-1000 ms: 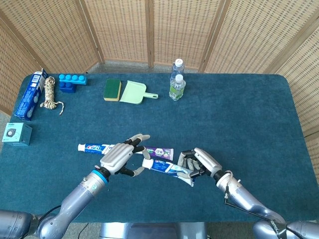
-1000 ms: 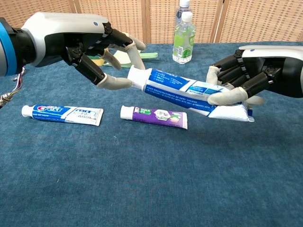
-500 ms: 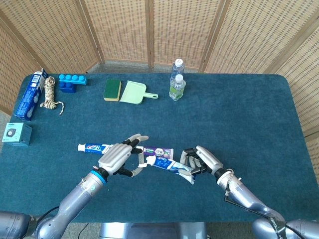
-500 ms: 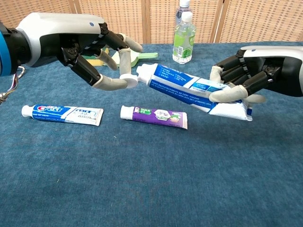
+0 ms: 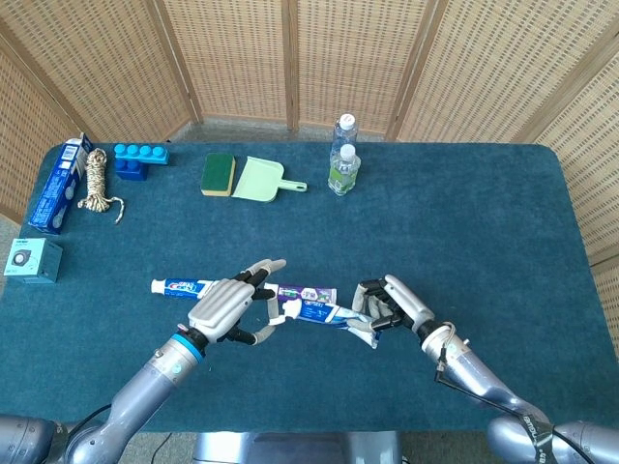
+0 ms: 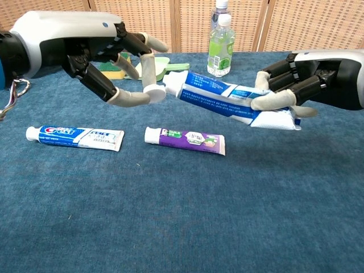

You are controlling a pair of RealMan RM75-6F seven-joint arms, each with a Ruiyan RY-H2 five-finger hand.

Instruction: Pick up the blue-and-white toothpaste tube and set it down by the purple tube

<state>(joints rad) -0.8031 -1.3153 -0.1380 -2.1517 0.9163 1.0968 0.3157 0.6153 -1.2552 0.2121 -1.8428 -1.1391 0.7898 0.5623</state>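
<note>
A blue-and-white toothpaste tube (image 6: 222, 96) (image 5: 314, 311) hangs in the air above the table, cap pointing left. My right hand (image 6: 307, 85) (image 5: 392, 304) grips its flat crimped end. The thumb and a finger of my left hand (image 6: 96, 51) (image 5: 227, 307) pinch its white cap, with the other fingers spread. The purple tube (image 6: 185, 139) (image 5: 308, 291) lies flat on the blue cloth just below and behind the held tube. Another blue-and-white tube, with a red logo (image 6: 74, 136) (image 5: 182, 286), lies to its left, partly hidden by my left hand in the head view.
Two bottles (image 5: 343, 159) (image 6: 220, 42) stand at the back centre. A sponge (image 5: 219, 174) and a green dustpan (image 5: 261, 180) lie back left. A blue box (image 5: 58, 184), rope (image 5: 97, 182), blue block (image 5: 140, 159) and teal box (image 5: 32, 261) line the left edge.
The held tube has kept about the same height and angle, still well above the purple tube. My left hand's thumb and finger are still at the cap, as before.
</note>
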